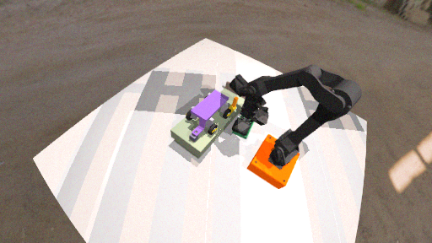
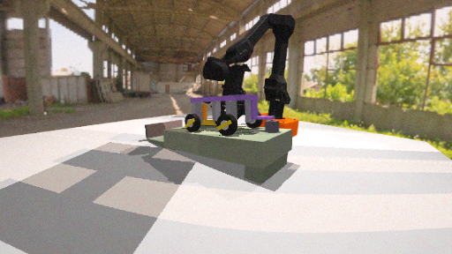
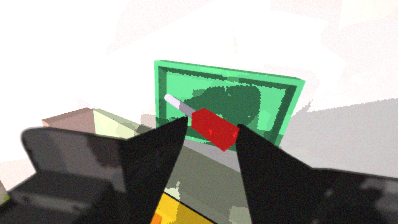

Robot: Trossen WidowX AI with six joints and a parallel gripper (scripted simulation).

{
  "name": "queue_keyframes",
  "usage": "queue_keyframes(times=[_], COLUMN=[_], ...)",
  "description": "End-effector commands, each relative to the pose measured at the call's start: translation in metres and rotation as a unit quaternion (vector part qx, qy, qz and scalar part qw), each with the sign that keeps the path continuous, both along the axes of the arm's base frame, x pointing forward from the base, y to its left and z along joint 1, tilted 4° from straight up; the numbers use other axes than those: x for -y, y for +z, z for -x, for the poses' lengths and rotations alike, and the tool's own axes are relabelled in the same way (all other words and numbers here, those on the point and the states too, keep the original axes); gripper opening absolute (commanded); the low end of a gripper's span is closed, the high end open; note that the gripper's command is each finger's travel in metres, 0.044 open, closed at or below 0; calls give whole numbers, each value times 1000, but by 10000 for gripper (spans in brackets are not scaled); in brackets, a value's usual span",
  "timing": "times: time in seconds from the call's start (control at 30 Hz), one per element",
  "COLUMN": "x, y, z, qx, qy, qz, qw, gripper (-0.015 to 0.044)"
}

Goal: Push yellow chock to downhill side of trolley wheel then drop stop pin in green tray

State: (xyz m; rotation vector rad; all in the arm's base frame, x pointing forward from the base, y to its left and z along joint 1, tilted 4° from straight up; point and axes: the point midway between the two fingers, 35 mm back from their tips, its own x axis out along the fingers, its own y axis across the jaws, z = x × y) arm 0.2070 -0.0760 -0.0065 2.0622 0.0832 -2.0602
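Observation:
The purple trolley (image 1: 209,105) (image 2: 225,98) stands on the grey-green ramp (image 1: 190,141) (image 2: 229,147) (image 3: 212,172). The yellow chock with the orange handle (image 1: 232,106) (image 2: 204,113) sits against a wheel on the trolley's far side. My gripper (image 1: 246,121) (image 3: 211,125) hangs over the green tray (image 3: 165,87) beside the ramp, with its fingers apart. The red-headed stop pin (image 3: 214,129) lies tilted in the gap between the fingertips, over the tray's near part. Neither finger touches it.
The arm's orange base (image 1: 266,164) (image 2: 290,124) stands to the right of the tray. A small block (image 1: 195,134) (image 2: 271,126) sits at one end of the ramp, in front of the trolley. A low brown slab (image 2: 162,128) lies at the ramp's other end.

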Motion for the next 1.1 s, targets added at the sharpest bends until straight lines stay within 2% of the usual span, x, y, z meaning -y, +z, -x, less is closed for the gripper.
queue_keyframes(times=[0.0,0.7,0.9,1.07], x=[-2,-9,-8,-8], y=[-2,-10,-8,-7], z=[2,6,3,3], qx=[-1,-1,1,0], qy=[-2,-2,0,0], qz=[1,1,0,0], qw=[1000,1000,1000,1000], gripper=[190,190,340,340])
